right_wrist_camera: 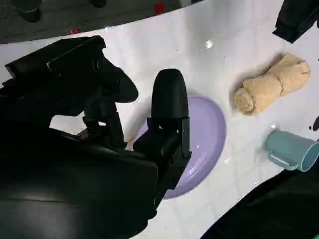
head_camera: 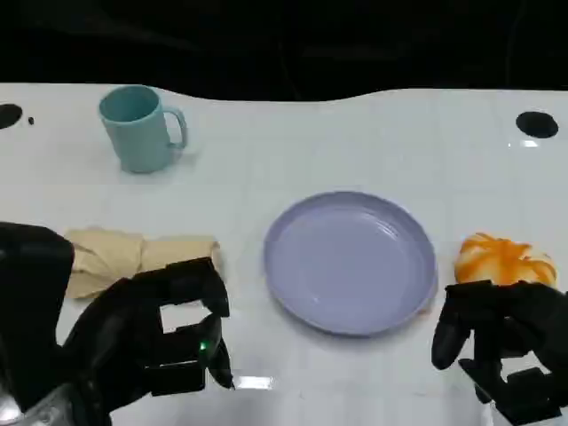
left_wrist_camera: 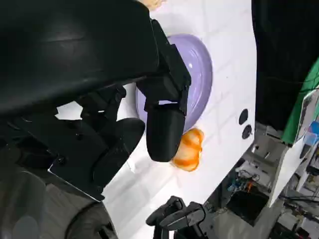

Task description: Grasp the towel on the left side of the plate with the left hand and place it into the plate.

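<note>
Left robot hand [head_camera: 169, 333] hovers with loosely curled fingers holding nothing, just in front of the rolled beige cloth towel [head_camera: 133, 257], which lies left of the round lilac plate [head_camera: 351, 262] on the white tabletop [head_camera: 355, 142].

**Both Hands Hovered Low, Holding Nothing**

The left hand [head_camera: 169, 333] hung at the near left, its fingers [head_camera: 197, 282] curled forward and parted, nothing between them. Its forearm ran back behind it toward the robot. The right hand [head_camera: 497, 333] sat at the near right, fingers [head_camera: 448, 333] bent downward and apart, likewise gripping nothing. The two hands stayed well apart.
</note>
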`<state>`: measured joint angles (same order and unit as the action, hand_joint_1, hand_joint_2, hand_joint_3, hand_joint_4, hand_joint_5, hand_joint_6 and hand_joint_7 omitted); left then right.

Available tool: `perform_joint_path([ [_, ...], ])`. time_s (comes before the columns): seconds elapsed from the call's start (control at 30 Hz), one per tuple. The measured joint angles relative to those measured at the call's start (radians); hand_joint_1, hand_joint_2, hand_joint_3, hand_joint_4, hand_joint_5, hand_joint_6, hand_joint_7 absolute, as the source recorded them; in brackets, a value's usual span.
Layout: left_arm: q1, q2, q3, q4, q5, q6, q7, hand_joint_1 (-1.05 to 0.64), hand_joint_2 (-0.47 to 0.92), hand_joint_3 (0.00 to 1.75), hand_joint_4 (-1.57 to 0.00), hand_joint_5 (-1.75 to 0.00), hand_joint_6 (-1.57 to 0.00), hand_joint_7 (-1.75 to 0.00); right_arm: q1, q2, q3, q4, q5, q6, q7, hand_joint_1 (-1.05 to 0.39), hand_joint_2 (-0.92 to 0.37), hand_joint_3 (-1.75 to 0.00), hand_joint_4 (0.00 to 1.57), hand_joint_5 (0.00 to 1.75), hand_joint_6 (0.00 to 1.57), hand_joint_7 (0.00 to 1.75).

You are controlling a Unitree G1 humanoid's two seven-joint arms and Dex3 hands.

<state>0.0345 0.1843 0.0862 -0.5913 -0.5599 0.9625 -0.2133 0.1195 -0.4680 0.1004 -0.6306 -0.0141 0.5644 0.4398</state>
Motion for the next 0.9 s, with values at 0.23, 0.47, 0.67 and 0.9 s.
perform_joint_path([
  [0.23,0.000,0.000,0.000,0.000,0.000,-0.003,0.000,-0.08,0.45,1.44,-0.84,-1.75,-0.74,-1.70,-0.001,0.001,0.002,0.000,0.000,0.004,0.000,0.04,-0.58,-1.07,0.70,1.68,0.67,1.45],
  [0.47,0.000,0.000,-0.001,0.001,0.000,-0.006,0.000,-0.07,0.45,1.43,-0.84,-1.75,-0.75,-1.69,-0.002,0.001,0.003,0.000,0.001,0.011,-0.001,0.03,-0.58,-1.07,0.70,1.69,0.67,1.45],
  [0.67,0.000,0.003,-0.003,0.003,0.000,-0.016,0.000,-0.08,0.45,1.43,-0.84,-1.75,-0.75,-1.69,-0.002,0.003,0.003,0.000,0.001,0.012,-0.002,0.03,-0.58,-1.07,0.70,1.70,0.67,1.46],
  [0.9,0.001,0.003,-0.006,0.009,0.013,-0.045,0.000,-0.08,0.49,1.31,-0.78,-1.75,-0.74,-1.53,-0.004,0.003,0.013,0.000,-0.002,0.012,-0.009,0.03,-0.58,-1.07,0.70,1.69,0.67,1.45],
])
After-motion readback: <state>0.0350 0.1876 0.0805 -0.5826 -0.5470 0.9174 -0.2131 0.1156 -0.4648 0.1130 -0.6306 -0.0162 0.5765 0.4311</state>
